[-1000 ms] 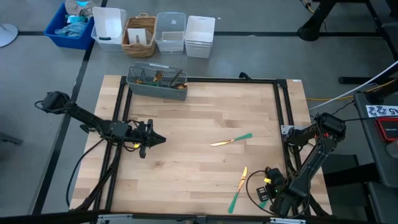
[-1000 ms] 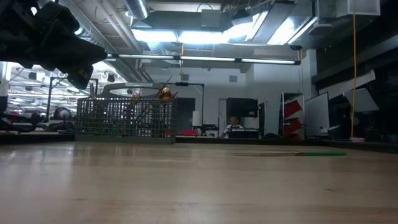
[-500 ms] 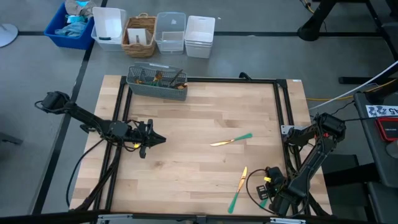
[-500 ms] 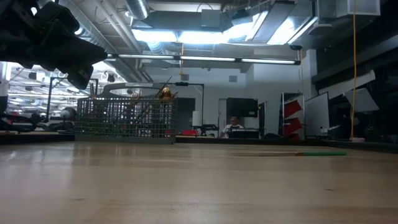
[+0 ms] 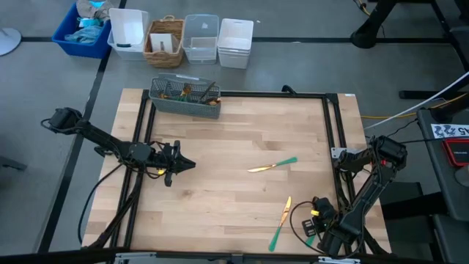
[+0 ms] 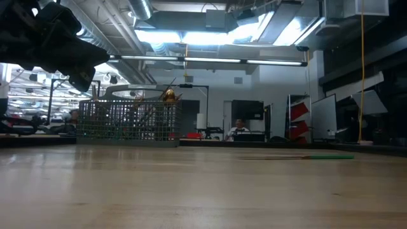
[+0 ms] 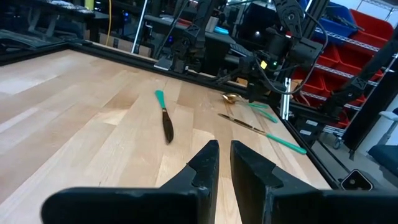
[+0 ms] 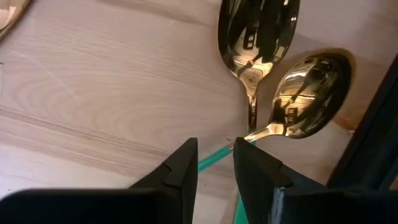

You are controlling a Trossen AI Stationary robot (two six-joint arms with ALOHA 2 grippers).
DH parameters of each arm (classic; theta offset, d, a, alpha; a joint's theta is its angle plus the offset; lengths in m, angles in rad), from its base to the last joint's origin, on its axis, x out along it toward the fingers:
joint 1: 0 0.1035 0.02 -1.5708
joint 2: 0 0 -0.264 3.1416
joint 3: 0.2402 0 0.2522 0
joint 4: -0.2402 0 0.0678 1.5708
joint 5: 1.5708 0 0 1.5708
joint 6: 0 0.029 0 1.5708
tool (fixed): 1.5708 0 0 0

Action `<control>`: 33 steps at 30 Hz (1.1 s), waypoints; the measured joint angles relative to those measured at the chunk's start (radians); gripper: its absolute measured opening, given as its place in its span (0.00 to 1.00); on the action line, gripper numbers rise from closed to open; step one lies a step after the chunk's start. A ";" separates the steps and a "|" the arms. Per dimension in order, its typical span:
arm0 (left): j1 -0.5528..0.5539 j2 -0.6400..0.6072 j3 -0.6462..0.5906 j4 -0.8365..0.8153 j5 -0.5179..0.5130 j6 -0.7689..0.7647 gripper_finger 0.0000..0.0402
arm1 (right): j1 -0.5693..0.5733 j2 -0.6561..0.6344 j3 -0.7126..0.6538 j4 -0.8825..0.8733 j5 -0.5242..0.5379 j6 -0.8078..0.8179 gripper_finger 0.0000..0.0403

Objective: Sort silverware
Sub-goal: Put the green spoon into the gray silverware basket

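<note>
Two gold spoons [image 8: 258, 37] with teal handles lie side by side at the table's near right corner, under my right gripper [image 8: 214, 149]. That gripper points down and is part open around one spoon's handle. Two gold knives with teal handles [image 5: 272, 166] [image 5: 281, 218] lie flat on the wood. More silverware stands in the grey wire basket [image 5: 185, 97] at the far left. My left gripper [image 5: 187, 164] hovers level at the left, shut and holding nothing. My right gripper has the teal handle [image 8: 214, 159] of the right-hand spoon between its two open fingers, just behind the gold neck. The fingers come from above, pointing down, and the handle slants across the gap. The spoon's bowl [image 8: 311, 93] rests on the wood beside the black rail.
A black frame rail [image 5: 338, 147] runs along the table's right side, close to the spoons. Bins and a wicker basket [image 5: 165, 42] stand on the floor beyond the far edge. Bare wood lies between the two arms around the knives.
</note>
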 joint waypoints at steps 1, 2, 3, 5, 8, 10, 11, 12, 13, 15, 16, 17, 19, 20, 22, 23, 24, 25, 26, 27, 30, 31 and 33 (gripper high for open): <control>0.000 0.000 0.000 0.000 0.000 -0.001 0.08 | 0.000 0.000 0.000 0.000 0.000 0.000 0.26; 0.000 0.000 0.000 0.000 0.000 -0.001 0.08 | 0.000 0.000 0.000 0.000 0.000 0.000 0.26; 0.000 0.000 0.000 0.000 0.000 -0.001 0.08 | 0.000 0.000 0.000 -0.001 -0.001 0.000 0.26; 0.000 0.000 0.000 0.000 0.000 -0.002 0.08 | 0.000 0.000 0.000 -0.001 -0.003 0.000 0.26; 0.000 0.000 0.000 0.000 0.000 0.001 0.08 | 0.000 0.001 -0.001 0.003 -0.023 -0.002 0.26; 0.000 0.000 0.000 0.000 0.000 0.002 0.08 | 0.000 0.001 -0.001 0.005 -0.030 -0.003 0.26; 0.000 0.000 0.000 0.000 0.000 0.003 0.08 | 0.000 0.001 -0.001 0.004 -0.030 -0.002 0.26; 0.000 0.000 0.000 0.000 0.000 0.003 0.08 | 0.000 0.001 -0.001 0.004 -0.032 0.000 0.26; 0.000 0.000 0.000 0.000 0.000 0.003 0.08 | -0.001 0.001 -0.001 0.004 -0.039 0.001 0.26; 0.000 0.000 0.000 0.000 0.000 0.003 0.08 | -0.001 0.001 -0.001 0.007 -0.062 0.004 0.26; 0.000 0.000 0.000 0.000 0.000 0.003 0.08 | -0.002 0.001 -0.001 0.008 -0.074 0.008 0.26; 0.000 0.000 0.000 0.000 0.000 0.003 0.08 | -0.002 0.001 -0.001 0.008 -0.080 0.012 0.26; 0.000 0.000 0.000 0.000 0.000 0.003 0.08 | -0.002 0.001 -0.001 0.007 -0.079 0.014 0.26; 0.000 0.000 0.000 0.000 0.000 0.003 0.08 | -0.002 0.001 -0.001 0.005 -0.075 0.015 0.26; 0.000 0.000 0.000 0.000 0.000 0.003 0.08 | -0.002 0.005 0.001 0.000 -0.072 0.018 0.26; 0.000 0.000 0.000 0.000 0.000 0.003 0.08 | -0.003 0.006 0.001 -0.003 -0.076 0.018 0.26; 0.000 0.000 0.000 0.000 0.000 0.003 0.08 | -0.008 0.010 0.001 -0.004 -0.084 0.019 0.26; 0.000 0.000 0.000 0.000 0.000 0.003 0.08 | -0.008 0.015 0.001 -0.005 -0.102 0.018 0.26; 0.000 0.000 0.000 -0.001 0.000 0.003 0.08 | -0.009 0.021 0.001 -0.007 -0.115 0.018 0.26; 0.000 0.000 0.000 -0.002 0.000 0.003 0.08 | -0.009 0.023 0.001 -0.008 -0.116 0.018 0.26; 0.000 0.000 0.000 -0.003 0.000 0.003 0.08 | -0.009 0.030 0.001 -0.006 -0.114 0.019 0.26; 0.000 0.000 0.000 -0.003 0.000 0.003 0.08 | -0.009 0.031 0.000 -0.006 -0.114 0.019 0.26; 0.000 0.000 0.000 -0.004 0.000 0.003 0.08 | -0.009 0.031 0.000 -0.006 -0.112 0.020 0.26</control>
